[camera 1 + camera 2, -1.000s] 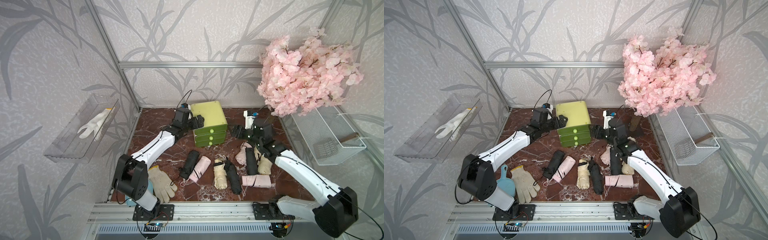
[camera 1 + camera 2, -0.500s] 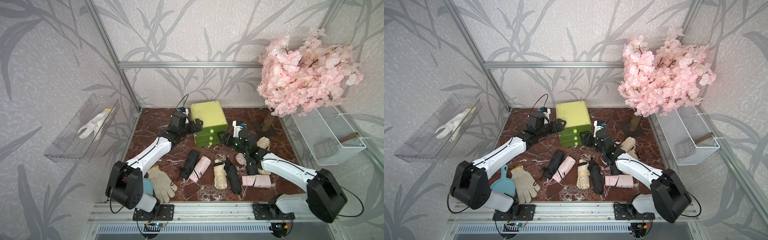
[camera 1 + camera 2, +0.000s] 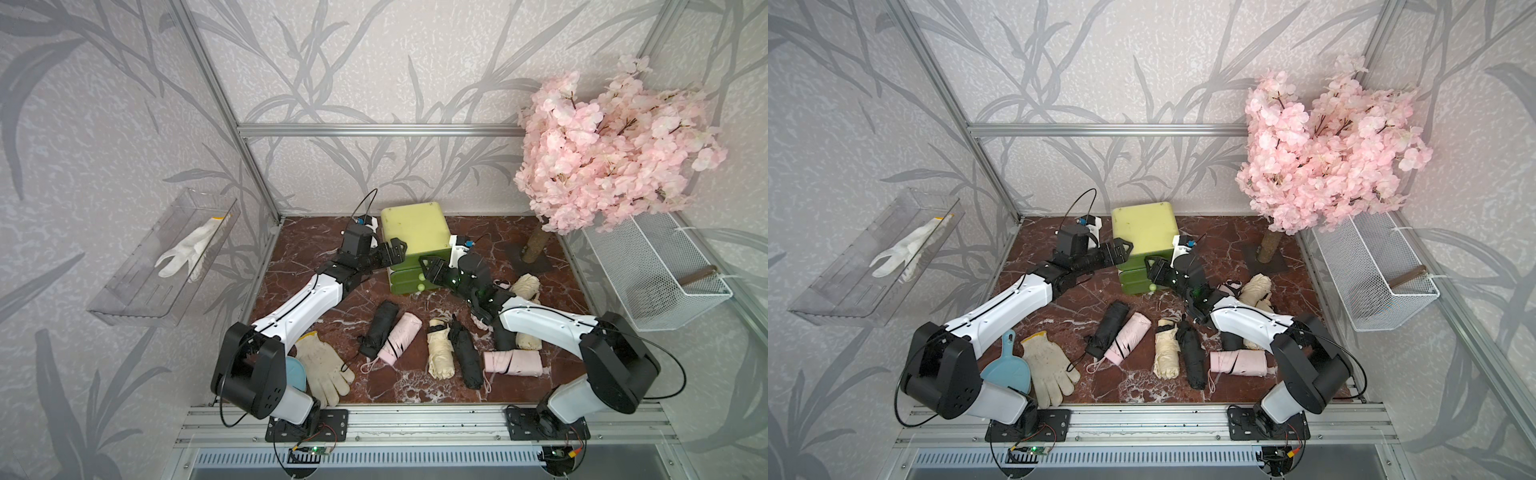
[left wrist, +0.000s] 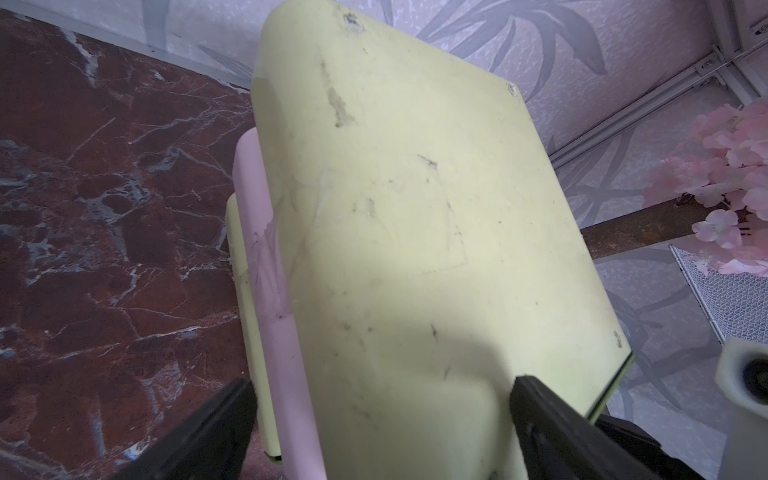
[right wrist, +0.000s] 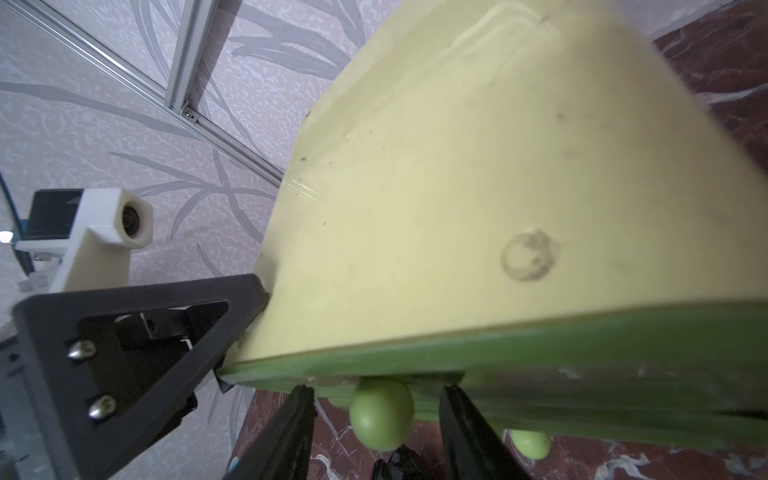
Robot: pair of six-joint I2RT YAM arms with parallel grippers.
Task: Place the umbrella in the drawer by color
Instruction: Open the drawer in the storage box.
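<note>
The drawer (image 3: pixel 415 228) (image 3: pixel 1144 226) is a pale lime-yellow chest with green fronts at the back of the table. My left gripper (image 3: pixel 390 253) (image 4: pixel 380 395) is open, its jaws straddling the chest's front left corner. In the right wrist view, my right gripper (image 5: pixel 376 399) (image 3: pixel 428 270) is open at the chest's front. Its jaws stand on either side of the top drawer's round green knob (image 5: pixel 381 415) with small gaps. Several folded umbrellas lie in front: black (image 3: pixel 380 328), pink (image 3: pixel 399 338), cream (image 3: pixel 440 353), and another pink one (image 3: pixel 513 361).
A work glove (image 3: pixel 324 370) and a blue dustpan (image 3: pixel 1007 370) lie front left. The pink blossom tree (image 3: pixel 615 145) stands back right beside a wire basket (image 3: pixel 656 270). On the left wall, a clear shelf (image 3: pixel 137 286) holds a white glove.
My right arm swung from above the umbrellas on the right to the chest's front, and its jaws narrowed around the top knob. The left gripper has barely moved.
</note>
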